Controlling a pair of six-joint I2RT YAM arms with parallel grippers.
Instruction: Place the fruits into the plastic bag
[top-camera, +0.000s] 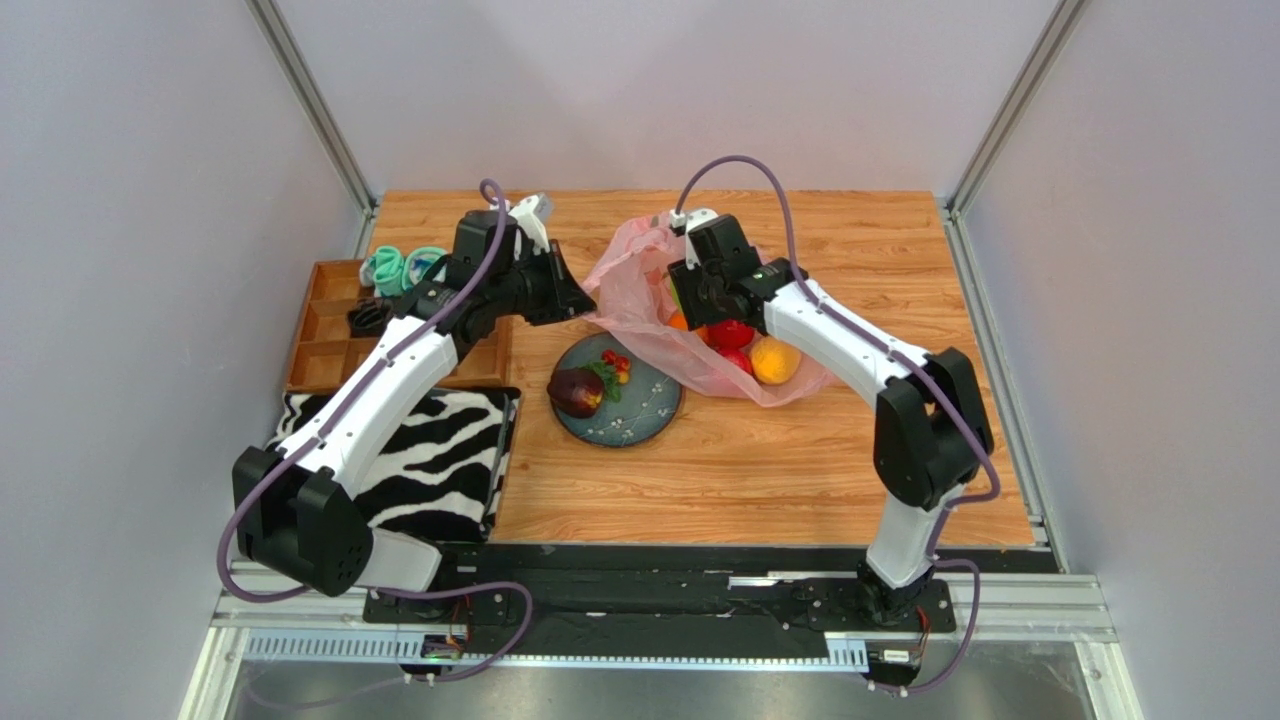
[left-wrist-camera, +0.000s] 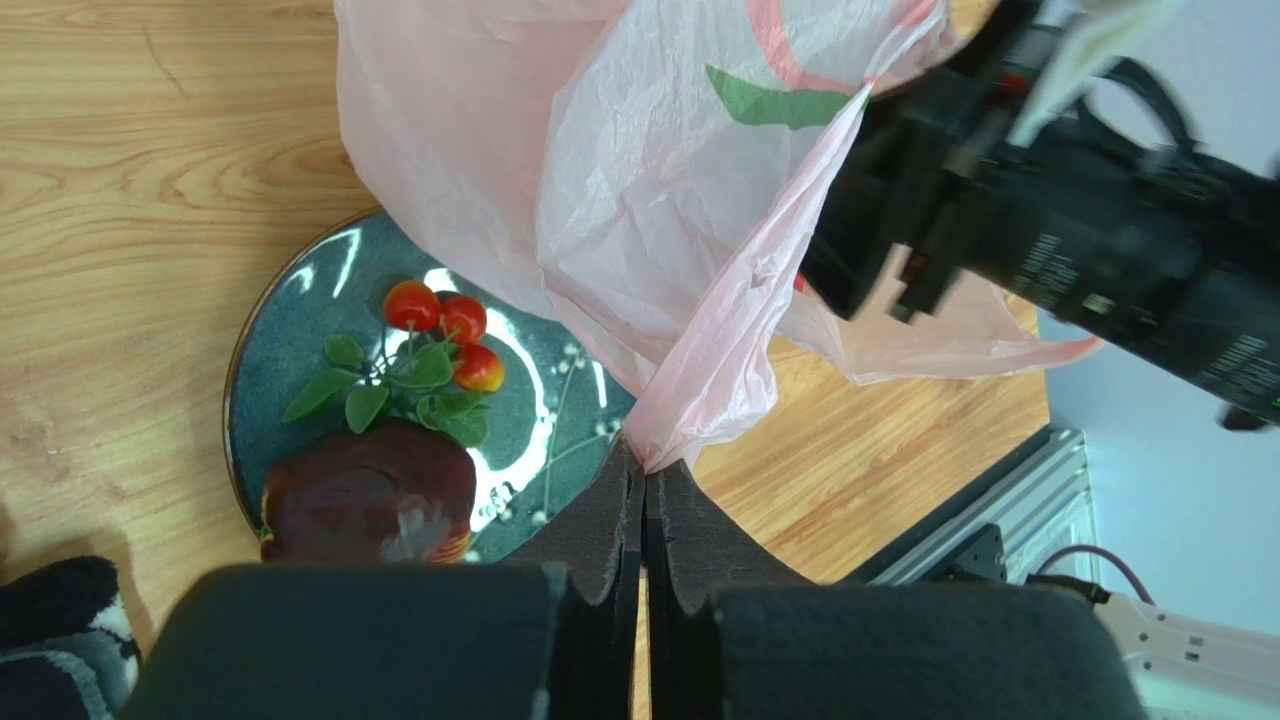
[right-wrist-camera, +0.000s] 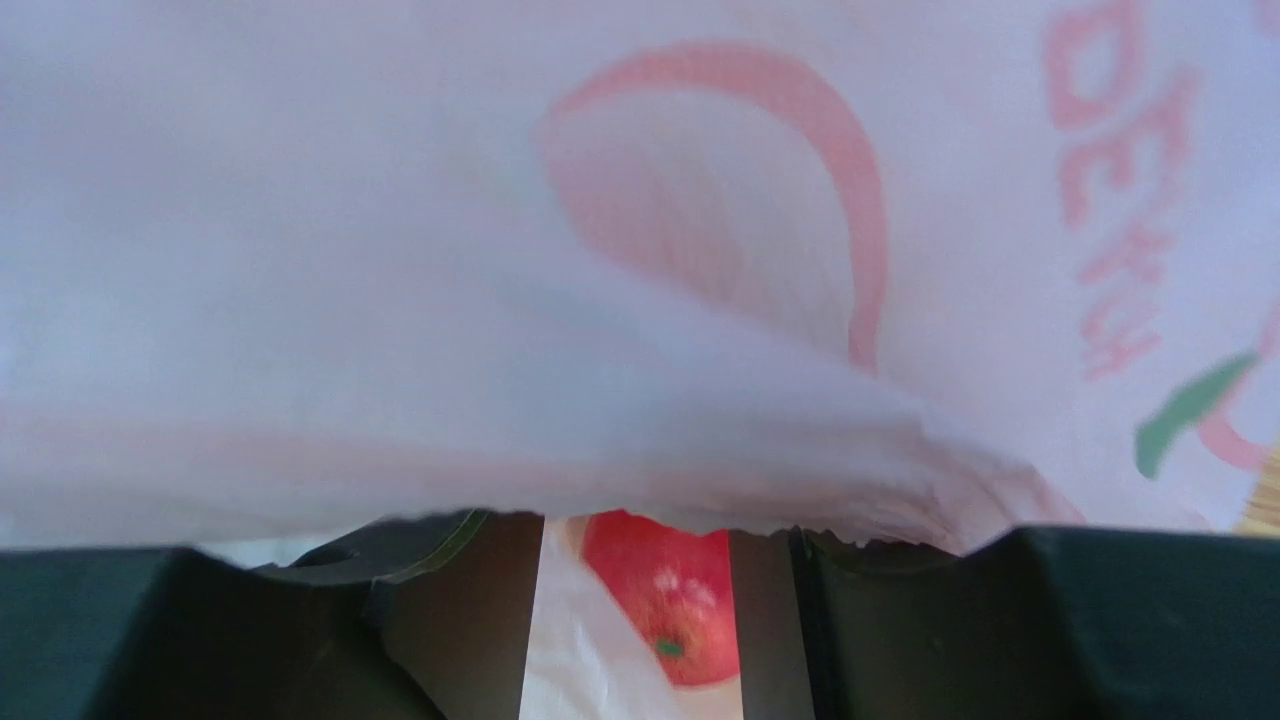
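Observation:
The pink plastic bag (top-camera: 649, 278) lies at mid table, its mouth lifted. My left gripper (top-camera: 589, 308) is shut on the bag's edge; in the left wrist view the film (left-wrist-camera: 631, 195) is pinched at the gripper tips (left-wrist-camera: 646, 477). My right gripper (top-camera: 694, 293) reaches into the bag, jaws apart, with bag film (right-wrist-camera: 451, 270) draped over their tips. A red apple (right-wrist-camera: 669, 593) shows between them, lying on the bag film. The apple (top-camera: 732, 336) and a yellow-orange peach (top-camera: 774, 360) sit inside the bag. A dark purple fruit (top-camera: 576, 392) and red berries (top-camera: 610, 366) lie on the plate (top-camera: 649, 416).
A wooden compartment tray (top-camera: 323, 360) at the left holds a teal item (top-camera: 394, 267) and a black item (top-camera: 368, 315). A zebra-striped cloth (top-camera: 428, 450) lies at the near left. The right arm (left-wrist-camera: 1082, 225) crosses the left wrist view beside the bag.

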